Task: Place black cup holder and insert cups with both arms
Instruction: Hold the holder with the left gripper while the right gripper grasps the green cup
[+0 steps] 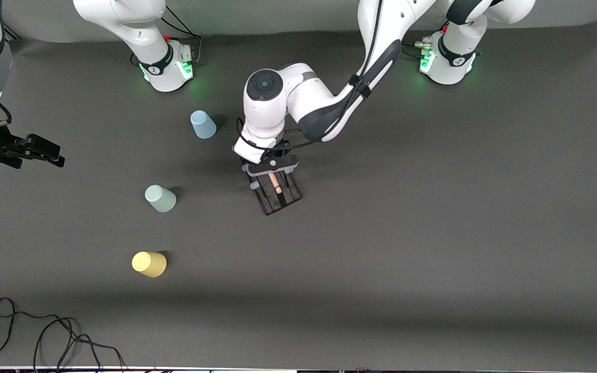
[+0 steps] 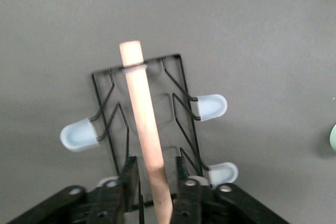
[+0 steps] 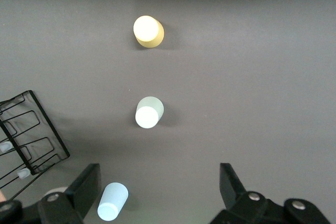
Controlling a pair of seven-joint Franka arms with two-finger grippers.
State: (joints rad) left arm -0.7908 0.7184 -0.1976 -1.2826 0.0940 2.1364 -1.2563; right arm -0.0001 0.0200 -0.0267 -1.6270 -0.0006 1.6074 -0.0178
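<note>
The black cup holder (image 1: 278, 192) stands on the table mid-way between the arms. Its wooden rod handle (image 2: 142, 114) and pale-tipped prongs (image 2: 209, 106) show in the left wrist view. My left gripper (image 1: 272, 173) is over it, jaws astride the rod (image 2: 155, 174) with a small gap on each side. The three cups stand closed end up toward the right arm's end. The blue cup (image 1: 203, 124) is farthest from the front camera, the green cup (image 1: 160, 198) is nearer, and the yellow cup (image 1: 148, 264) is nearest. My right gripper (image 1: 50, 151) hangs high, open and empty (image 3: 157, 192), toward the right arm's end.
The right wrist view also shows the green cup (image 3: 148, 113), the yellow cup (image 3: 148, 31) and the holder (image 3: 26, 135). A loose black cable (image 1: 44, 336) lies at the table's front edge toward the right arm's end. Both arm bases (image 1: 166, 65) stand along the back edge.
</note>
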